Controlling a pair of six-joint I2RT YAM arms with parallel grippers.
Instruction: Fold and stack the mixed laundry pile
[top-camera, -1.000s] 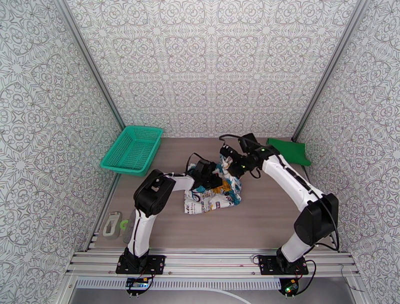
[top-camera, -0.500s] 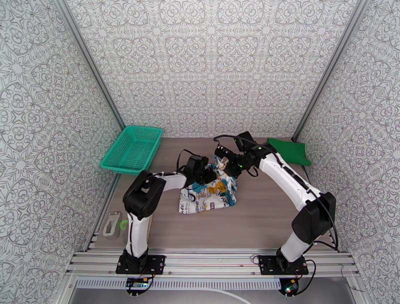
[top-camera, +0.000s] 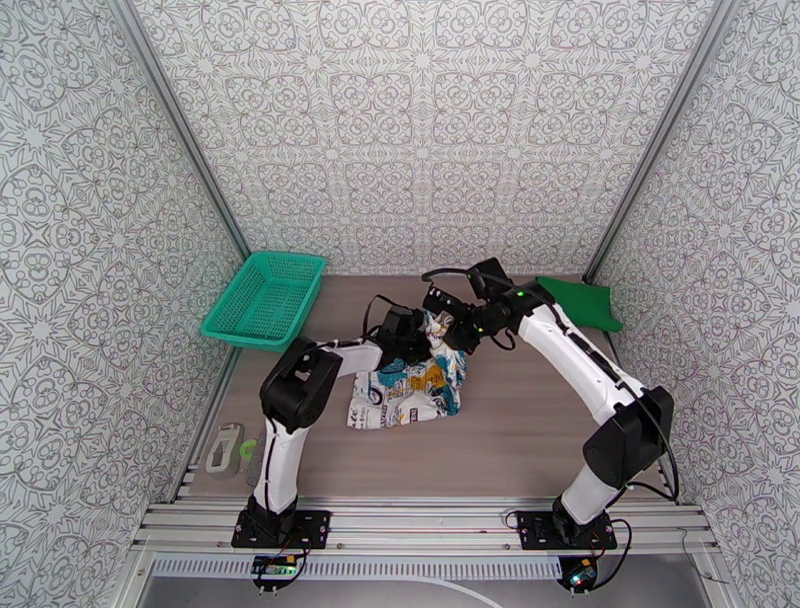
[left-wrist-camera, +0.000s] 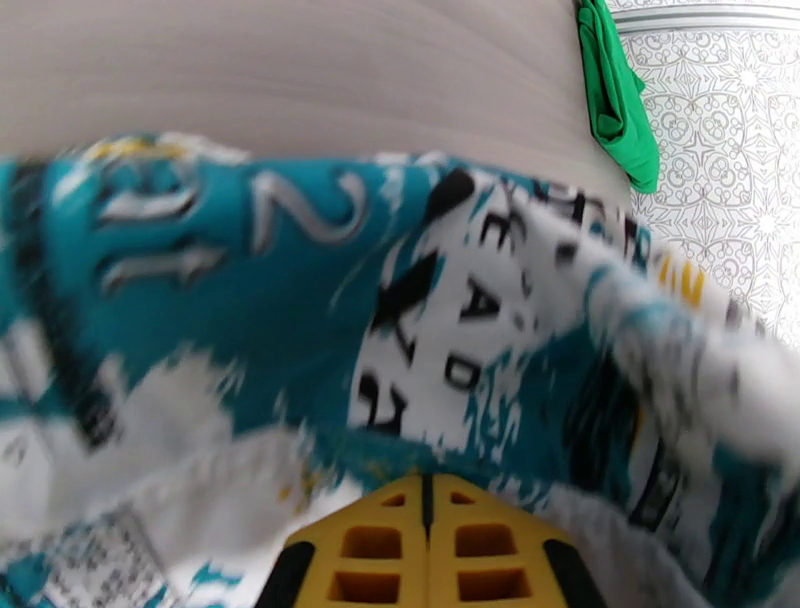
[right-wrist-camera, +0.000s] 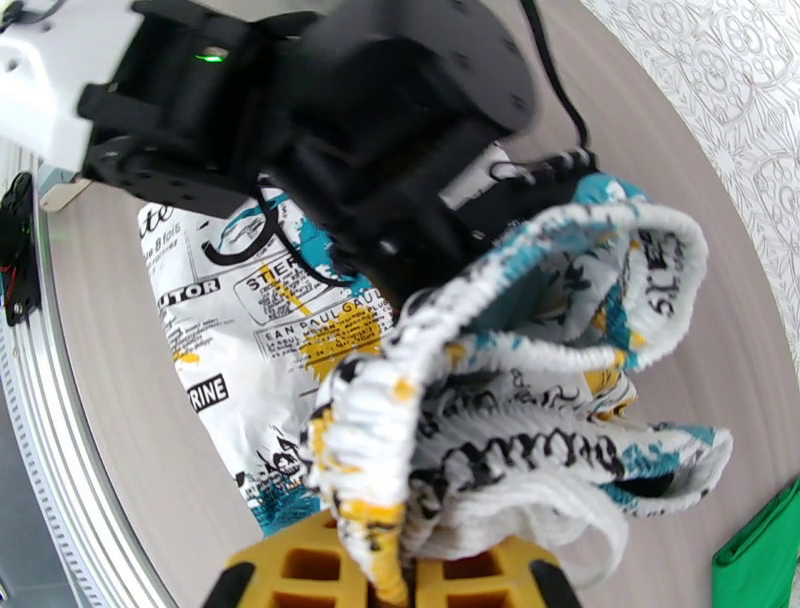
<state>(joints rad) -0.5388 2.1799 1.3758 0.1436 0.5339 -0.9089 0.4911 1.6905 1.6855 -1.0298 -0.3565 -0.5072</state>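
The white garment (top-camera: 405, 395) with teal, yellow and black print lies bunched at mid table, its upper edge lifted. My left gripper (top-camera: 424, 336) is shut on that raised edge from the left. In the left wrist view the print (left-wrist-camera: 300, 290) drapes over the closed yellow fingers (left-wrist-camera: 380, 545). My right gripper (top-camera: 449, 325) is shut on the same edge from the right. The right wrist view has the garment's ruffled elastic band (right-wrist-camera: 480, 400) pinched between its yellow fingers (right-wrist-camera: 300, 570). The plain green shirt (top-camera: 581, 300) lies folded at the back right corner, apart from both grippers.
A teal mesh basket (top-camera: 265, 298) sits at the back left, overhanging the table edge. A small grey and white object (top-camera: 224, 449) lies by the near left edge. Patterned walls close in on three sides. Metal rails (top-camera: 430, 520) run along the front.
Both grippers have moved left and a little toward the back, keeping hold of the printed garment. Its lower part has been dragged leftward across the table.
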